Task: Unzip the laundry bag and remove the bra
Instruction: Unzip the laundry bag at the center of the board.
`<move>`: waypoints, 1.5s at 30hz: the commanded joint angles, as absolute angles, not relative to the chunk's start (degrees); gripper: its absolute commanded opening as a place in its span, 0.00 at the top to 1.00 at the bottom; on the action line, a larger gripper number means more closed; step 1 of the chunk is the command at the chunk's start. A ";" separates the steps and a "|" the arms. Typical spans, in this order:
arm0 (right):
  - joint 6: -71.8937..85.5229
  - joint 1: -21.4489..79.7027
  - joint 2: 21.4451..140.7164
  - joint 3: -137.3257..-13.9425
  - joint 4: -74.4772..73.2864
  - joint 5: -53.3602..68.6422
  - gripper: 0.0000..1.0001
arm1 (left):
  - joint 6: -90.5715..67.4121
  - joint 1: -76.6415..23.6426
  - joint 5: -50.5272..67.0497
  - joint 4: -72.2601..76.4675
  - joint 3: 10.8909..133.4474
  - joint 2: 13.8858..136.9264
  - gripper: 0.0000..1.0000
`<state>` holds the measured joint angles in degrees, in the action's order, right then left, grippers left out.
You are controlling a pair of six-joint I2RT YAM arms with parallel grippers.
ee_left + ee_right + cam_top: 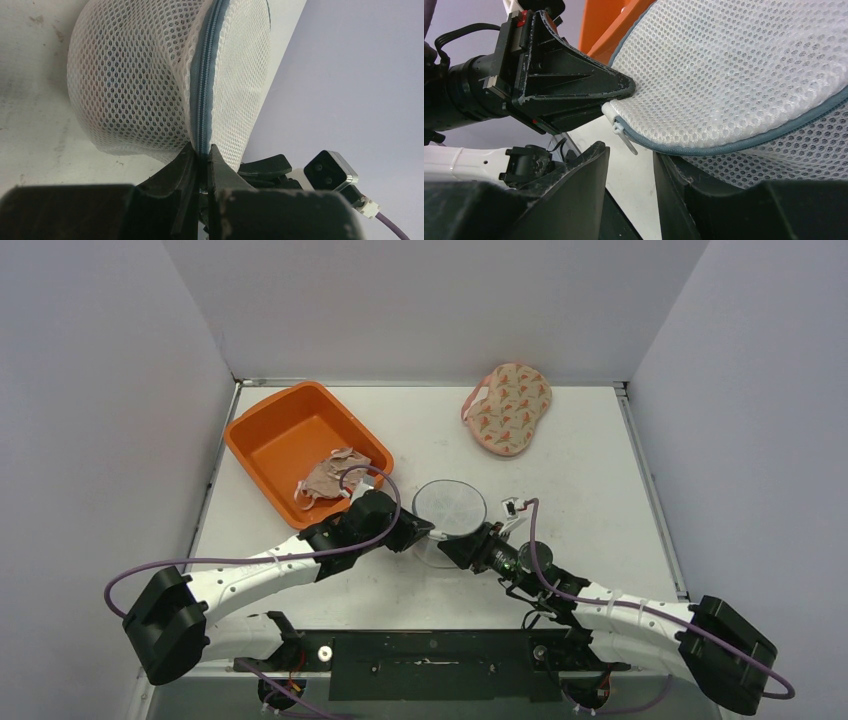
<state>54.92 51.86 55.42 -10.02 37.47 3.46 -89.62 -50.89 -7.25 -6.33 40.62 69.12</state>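
Note:
The laundry bag (450,508) is a round white mesh pouch with a grey-blue zipper (204,90), standing mid-table. My left gripper (201,150) is shut on the bag's zipper seam at its left edge (420,530). My right gripper (631,150) is open at the bag's near side (455,545). The white zipper pull (625,138) hangs just ahead of its gap, touching neither finger. A beige garment with straps, bra-like (328,478), lies in the orange tub (270,430). What the bag holds cannot be made out.
A pink patterned padded piece (508,407) lies at the back right by the wall. The orange tub stands at the back left, close behind my left arm. White walls close off three sides.

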 commanded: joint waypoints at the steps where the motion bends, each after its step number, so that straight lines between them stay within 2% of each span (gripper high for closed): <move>1: 55.68 52.29 56.14 -12.16 42.92 4.43 0.61 | -89.92 -50.59 -8.34 -5.45 40.96 69.18 1.00; 7: 56.02 52.32 56.97 -12.80 42.93 4.67 0.63 | -90.14 -50.54 -7.91 -4.60 40.58 69.87 1.00; 18: 56.32 52.38 57.49 -13.62 42.98 4.42 0.78 | -90.09 -50.54 -8.01 -4.37 40.04 69.96 1.00; 24: 56.50 52.43 57.53 -13.30 42.56 4.21 0.83 | -90.18 -50.48 -8.00 -4.07 39.68 70.14 1.00; 35: 56.47 52.39 57.53 -13.10 40.77 2.92 0.86 | -90.24 -50.59 -8.00 -3.60 39.59 70.49 1.00; 42: 57.33 52.45 58.07 -12.93 39.80 1.75 0.79 | -90.18 -50.70 -7.91 -3.30 39.46 70.49 1.00; 45: 57.82 52.38 57.97 -12.68 39.72 1.03 0.80 | -90.21 -50.70 -7.82 -3.15 39.34 70.54 1.00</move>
